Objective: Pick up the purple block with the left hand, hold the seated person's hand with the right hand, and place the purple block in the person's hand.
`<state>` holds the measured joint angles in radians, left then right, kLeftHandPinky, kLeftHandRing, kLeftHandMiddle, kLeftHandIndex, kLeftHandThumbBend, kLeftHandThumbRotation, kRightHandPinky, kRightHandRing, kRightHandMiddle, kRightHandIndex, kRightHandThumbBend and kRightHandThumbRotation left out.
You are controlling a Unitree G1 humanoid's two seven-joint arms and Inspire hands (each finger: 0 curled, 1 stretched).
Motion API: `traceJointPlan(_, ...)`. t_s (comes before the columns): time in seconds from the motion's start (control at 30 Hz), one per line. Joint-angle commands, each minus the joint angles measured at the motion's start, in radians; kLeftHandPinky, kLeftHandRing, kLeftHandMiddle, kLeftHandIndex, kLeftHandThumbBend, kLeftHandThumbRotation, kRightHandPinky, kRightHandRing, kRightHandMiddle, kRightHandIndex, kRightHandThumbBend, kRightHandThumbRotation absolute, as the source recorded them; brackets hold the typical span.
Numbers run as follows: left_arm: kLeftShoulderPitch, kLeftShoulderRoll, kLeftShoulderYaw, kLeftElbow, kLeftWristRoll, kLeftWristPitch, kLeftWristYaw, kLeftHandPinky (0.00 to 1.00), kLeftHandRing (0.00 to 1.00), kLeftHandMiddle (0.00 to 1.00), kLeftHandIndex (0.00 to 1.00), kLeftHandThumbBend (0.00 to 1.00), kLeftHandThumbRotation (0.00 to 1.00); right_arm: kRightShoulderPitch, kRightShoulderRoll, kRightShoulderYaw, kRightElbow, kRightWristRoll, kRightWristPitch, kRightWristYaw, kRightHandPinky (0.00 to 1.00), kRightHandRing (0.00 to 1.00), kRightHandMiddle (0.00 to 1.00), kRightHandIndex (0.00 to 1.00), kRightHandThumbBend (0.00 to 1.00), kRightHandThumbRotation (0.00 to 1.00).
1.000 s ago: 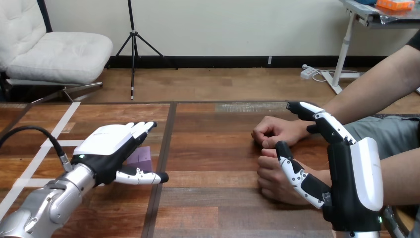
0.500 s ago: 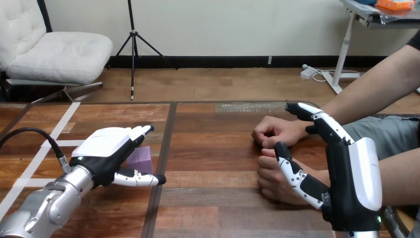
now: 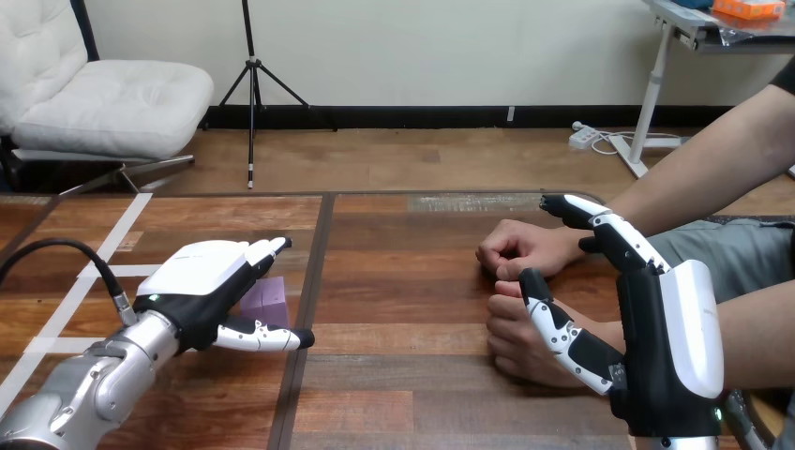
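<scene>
Left hand point(image 3: 202, 281) hovers with fingers straight over the small purple block point(image 3: 269, 300) on the wooden tabletop point(image 3: 403, 375) — gripping nothing. Right hand point(image 3: 656, 356), fingers partly bent, stands beside the person's nearer fist point(image 3: 514, 337) — thumb clear of it

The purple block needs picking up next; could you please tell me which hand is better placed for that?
Left. The left hand, open, is right over the purple block, partly covering it. The right hand is across the table, by the person's hands.
</scene>
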<state>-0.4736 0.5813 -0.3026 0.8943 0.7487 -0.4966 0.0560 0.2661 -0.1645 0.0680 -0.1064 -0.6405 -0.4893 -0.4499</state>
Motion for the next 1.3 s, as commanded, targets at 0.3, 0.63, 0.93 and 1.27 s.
traceJointPlan(0.3,-0.092,-0.013,-0.009,0.048,-0.024,-0.009,0.044,0.93,0.97,0.97,0.97,0.72,0.65,-0.049,-0.008,-0.015,-0.014,0.002,0.002,-0.001,0.66,0.75,0.76,0.74,0.36,0.17)
traceJointPlan(0.63,-0.109,-0.025,-0.026,0.089,-0.009,-0.023,0.094,0.95,0.97,0.97,0.97,0.72,0.65,-0.048,-0.01,-0.016,-0.015,0.008,0.002,0.008,0.67,0.76,0.76,0.74,0.36,0.17)
traceJointPlan(0.93,-0.129,-0.034,-0.059,0.122,0.007,-0.014,0.136,0.97,0.98,0.98,0.98,0.71,0.67,-0.045,-0.013,-0.017,-0.018,0.008,0.002,0.017,0.67,0.77,0.77,0.75,0.36,0.19)
traceJointPlan(1.27,-0.147,-0.044,-0.09,0.151,0.012,-0.008,0.165,0.98,0.98,0.99,0.99,0.7,0.69,-0.041,-0.012,-0.018,-0.023,0.013,0.004,0.023,0.67,0.77,0.77,0.75,0.36,0.18)
